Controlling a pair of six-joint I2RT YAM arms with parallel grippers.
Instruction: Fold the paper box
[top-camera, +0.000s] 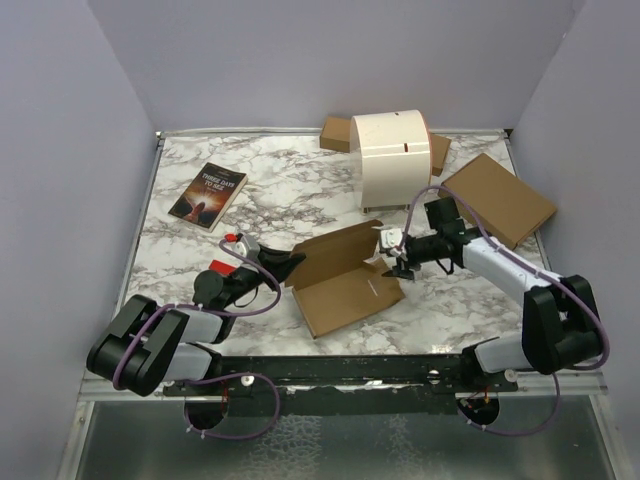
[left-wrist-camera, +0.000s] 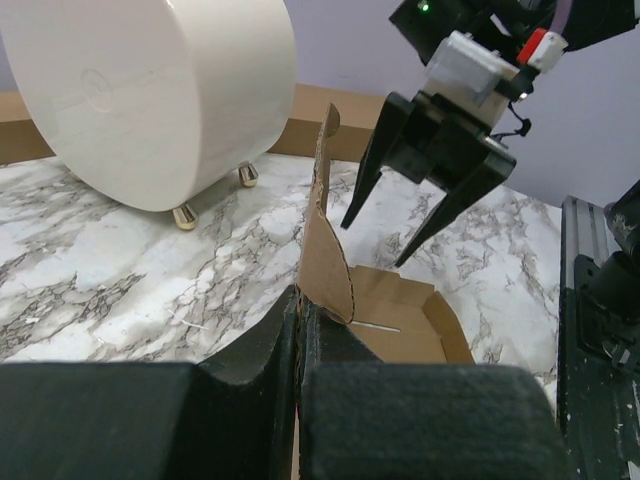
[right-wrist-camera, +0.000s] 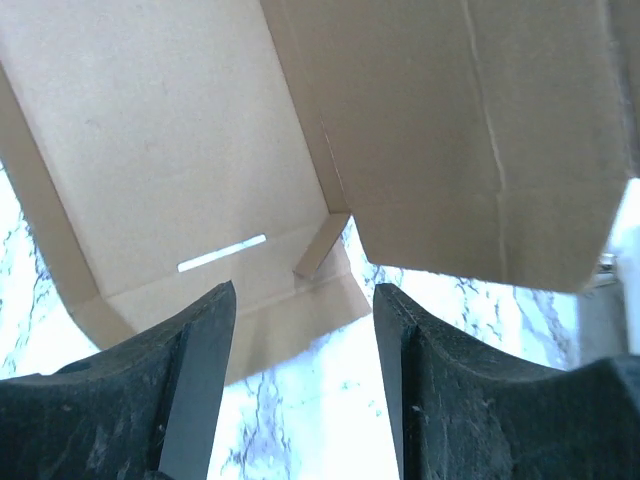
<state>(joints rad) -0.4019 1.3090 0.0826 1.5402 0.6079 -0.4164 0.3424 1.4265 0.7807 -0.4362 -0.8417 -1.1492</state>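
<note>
The box (top-camera: 345, 280) lies in the middle of the table (top-camera: 280, 190) and looks about half formed: base flat, low walls partly up, lid unclosed, tabs not yet tucked. The left gripper (top-camera: 288, 264) pinches 1 flap (left-wrist-camera: 325, 240). The right gripper (top-camera: 398, 262) hangs open and empty above the box's right edge.

The box (top-camera: 345, 275) was matt brown cardboard, smooth-faced, with rough, fibrous cut edges. The table (top-camera: 280, 190) had a smooth, marble-patterned top with a faint sheen. At twelve o'clock a drum (top-camera: 393, 158) looked glossy cream, on shiny brass-coloured feet (left-wrist-camera: 185, 217). The book (top-camera: 208, 195) at ten o'clock had a glossy paper cover. The right gripper (right-wrist-camera: 305, 292) had matt black plastic fingers (right-wrist-camera: 200, 400).
</note>
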